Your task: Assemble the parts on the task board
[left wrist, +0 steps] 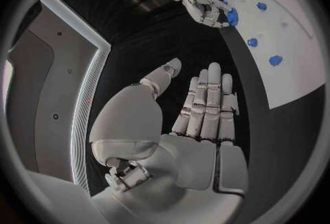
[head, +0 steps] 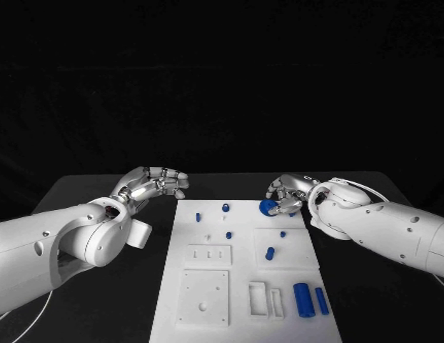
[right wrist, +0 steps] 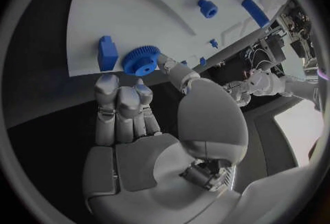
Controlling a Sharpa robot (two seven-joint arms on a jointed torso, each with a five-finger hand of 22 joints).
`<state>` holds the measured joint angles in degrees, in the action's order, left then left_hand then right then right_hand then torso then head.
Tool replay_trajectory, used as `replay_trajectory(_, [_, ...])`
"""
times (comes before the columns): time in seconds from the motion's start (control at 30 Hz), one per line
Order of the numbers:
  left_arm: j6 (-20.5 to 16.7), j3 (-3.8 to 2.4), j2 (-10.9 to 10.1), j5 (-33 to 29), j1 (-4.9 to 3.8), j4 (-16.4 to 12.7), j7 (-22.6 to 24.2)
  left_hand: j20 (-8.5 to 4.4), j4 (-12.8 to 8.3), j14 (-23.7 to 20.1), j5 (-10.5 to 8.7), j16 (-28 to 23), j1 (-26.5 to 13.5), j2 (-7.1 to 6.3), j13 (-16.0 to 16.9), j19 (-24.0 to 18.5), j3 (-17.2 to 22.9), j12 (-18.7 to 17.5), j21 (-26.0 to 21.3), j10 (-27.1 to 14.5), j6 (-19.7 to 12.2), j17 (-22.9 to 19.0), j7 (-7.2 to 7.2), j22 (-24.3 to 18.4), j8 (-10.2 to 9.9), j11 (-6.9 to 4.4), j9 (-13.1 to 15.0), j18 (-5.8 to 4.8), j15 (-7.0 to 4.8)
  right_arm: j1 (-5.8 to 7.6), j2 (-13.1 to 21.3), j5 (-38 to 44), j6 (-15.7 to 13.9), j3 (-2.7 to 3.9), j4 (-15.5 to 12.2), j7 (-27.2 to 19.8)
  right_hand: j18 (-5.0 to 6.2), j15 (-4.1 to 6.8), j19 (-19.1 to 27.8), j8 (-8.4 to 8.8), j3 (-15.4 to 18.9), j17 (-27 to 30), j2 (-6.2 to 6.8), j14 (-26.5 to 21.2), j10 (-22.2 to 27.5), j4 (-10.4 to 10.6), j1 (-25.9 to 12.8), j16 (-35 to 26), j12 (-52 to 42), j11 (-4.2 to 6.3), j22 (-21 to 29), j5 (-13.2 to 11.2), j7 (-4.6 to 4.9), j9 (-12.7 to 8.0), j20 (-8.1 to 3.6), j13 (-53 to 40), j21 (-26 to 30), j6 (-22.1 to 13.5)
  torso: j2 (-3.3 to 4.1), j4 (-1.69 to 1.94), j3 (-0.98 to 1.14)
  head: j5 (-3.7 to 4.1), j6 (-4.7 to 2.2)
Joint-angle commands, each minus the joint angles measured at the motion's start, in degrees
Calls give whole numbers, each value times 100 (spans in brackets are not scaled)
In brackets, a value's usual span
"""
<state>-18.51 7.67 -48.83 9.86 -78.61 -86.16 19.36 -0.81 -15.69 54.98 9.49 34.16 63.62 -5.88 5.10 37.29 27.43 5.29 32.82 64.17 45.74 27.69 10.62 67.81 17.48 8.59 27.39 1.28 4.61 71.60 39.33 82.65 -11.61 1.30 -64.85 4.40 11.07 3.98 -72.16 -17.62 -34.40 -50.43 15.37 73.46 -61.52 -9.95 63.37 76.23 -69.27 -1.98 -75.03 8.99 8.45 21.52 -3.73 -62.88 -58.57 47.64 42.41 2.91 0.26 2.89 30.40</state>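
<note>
The left hand (head: pixel 156 182) hovers over the black table (head: pixel 98 193), just off the far left corner of the task board (head: pixel 243 314). Its fingers (left wrist: pixel 206 103) are straight and close side by side, the thumb set apart, and they hold nothing.

On the task board, from left to right: recessed white plates and slots lie along the near left part. A small blue peg (head: pixel 224 208) stands near the far edge, with tiny blue studs (head: pixel 229 234) a little nearer. A short blue cylinder (head: pixel 270 252) lies about mid-board, and two longer blue pins (head: pixel 303 299) rest side by side near the near right corner.

At the far right corner of the board the right hand (head: pixel 289 193) is on the blue gear (right wrist: pixel 142 60). In the right wrist view the thumb tip touches the gear's toothed rim while the fingers (right wrist: pixel 120 100) curl beside it, with a blue block (right wrist: pixel 107 52) just next to it. Whether the gear is truly pinched or only touched, I cannot tell.

The step in hand looks like picking up the gear. To do it well, the thumb and a finger should close on opposite sides of the rim. The lift should be straight up, keeping the gear level, so the neighbouring block is not nudged. The left hand is best kept clear.
</note>
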Motion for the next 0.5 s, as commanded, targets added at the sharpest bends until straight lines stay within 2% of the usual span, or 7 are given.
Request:
replay_trajectory(0.03, [9, -5, 2, 7, -7, -19, 58, -3, -43, 16, -17, 19, 33, -14, -6, 38, 6, -27, -27, -24, -22, 6, 19, 6, -40, -2, -1, -12, 15, -11, -14, -27, 183, 1, 28, -73, 393, 20, -23, -42, -56, -22, -113, -8, 15, 26, 29, 29, -25, -18, -110, -59, 25, 8, -80, -8, -36, 106, -7, 6, 8, -5, 19])
replay_trajectory(0.17, [7, -5, 1, 8, -7, -16, 56, -3, -43, 15, -17, 19, 32, -14, -6, 37, 6, -29, -27, -25, -23, 6, 19, 6, -40, -2, -2, -13, 15, -12, -8, -27, 185, 1, 60, -73, 393, 25, -11, -38, -196, -50, -148, -3, 14, 81, 58, 16, -25, -13, -106, -183, 20, 6, -78, -10, -58, 118, -11, 6, 7, -7, 28])
replay_trajectory(0.4, [8, -5, -3, 8, -7, -32, 58, -4, -42, 13, -17, 20, 31, -14, -6, 37, 6, -31, -28, -26, -24, 7, 20, 6, -41, -1, -2, -14, 15, -18, -34, -42, 266, 0, 102, -78, 393, 30, -5, -49, -291, -74, -164, 1, 13, 125, 59, 5, -25, -7, -105, -201, 14, 11, -75, -11, -78, 152, -8, -9, 5, -17, 32])
replay_trajectory(0.5, [10, -5, -7, 10, -7, -38, 57, -4, -41, 12, -17, 21, 30, -13, -6, 37, 7, -31, -28, -26, -24, 7, 20, 7, -41, -1, -2, -14, 15, -46, -54, -44, 293, 0, 122, -81, 393, 32, -4, -52, -307, -78, -173, 2, 13, 134, 58, 4, -26, -5, -105, -206, 12, 12, -75, -11, -82, 161, -5, -5, 5, -20, 38])
